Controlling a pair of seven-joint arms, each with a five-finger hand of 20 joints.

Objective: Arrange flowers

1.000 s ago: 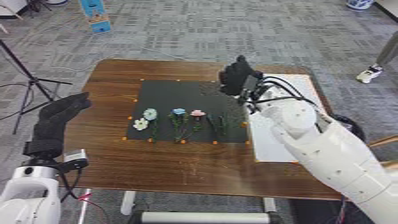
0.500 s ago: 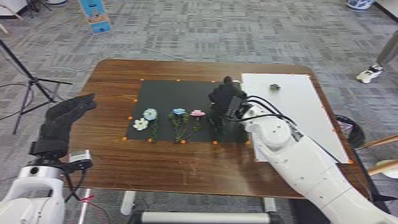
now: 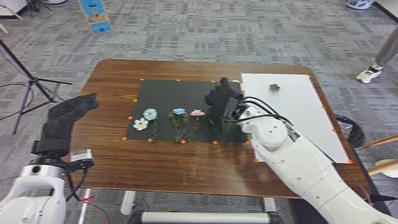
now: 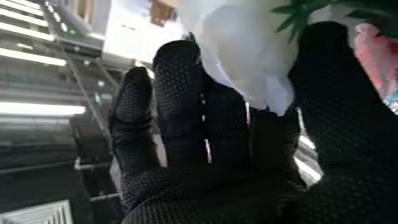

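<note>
- Black tripod (image 3: 33, 80), left of the counter (image 3: 160, 172)
- Blue upright panel (image 3: 95, 15) on grey carpet (image 3: 213, 30)
- Blue-and-white pot (image 3: 359, 4), far right
- Black bag (image 3: 354, 131), right of the counter

A brown wooden table (image 3: 191, 172) bore a black rectangular mat (image 3: 178, 93) and, right of it, a long white sheet (image 3: 304, 111).

Even, soft indoor light reaches the table (image 3: 178, 172) around the right hand (image 3: 222, 99) in the head view. In the right wrist view, long ceiling lights (image 4: 37, 109) glare beside the fingers (image 4: 180, 95), with bright slivers in the gaps between them. The glove sinks into near-black shade; the white petals (image 4: 244, 55) close by the fingers glow pale, softly shaded.
</note>
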